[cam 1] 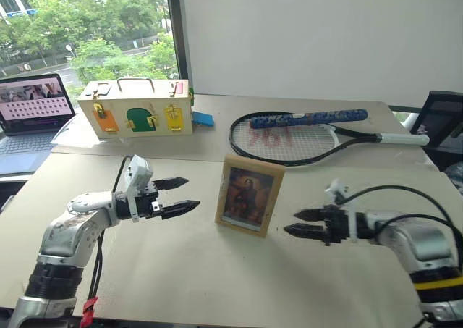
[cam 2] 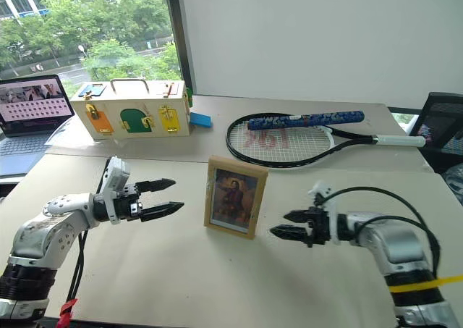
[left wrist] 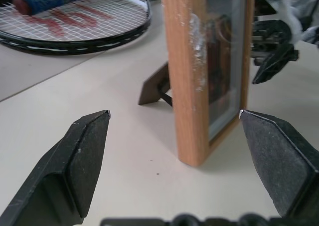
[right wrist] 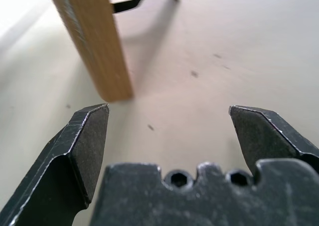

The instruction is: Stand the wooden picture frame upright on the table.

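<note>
The wooden picture frame (cam 1: 249, 195) stands upright in the middle of the pale table (cam 1: 217, 284), its dark portrait facing me. Its fold-out stand (left wrist: 154, 85) props it from behind. My left gripper (cam 1: 187, 196) hangs open a short way to the frame's left, fingers pointing at it, touching nothing. My right gripper (cam 1: 298, 223) is open to the frame's right, a small gap away, also empty. In the right wrist view the frame's wooden edge (right wrist: 94, 41) rises just beyond my open fingers.
A tennis racket (cam 1: 304, 134) with a white handle lies behind the frame. A cream box with coloured doors (cam 1: 136, 108) stands at the back left, a small blue object (cam 1: 202, 119) beside it. A laptop (cam 1: 32, 114) sits far left. A dark chair (cam 1: 441, 122) stands at the right edge.
</note>
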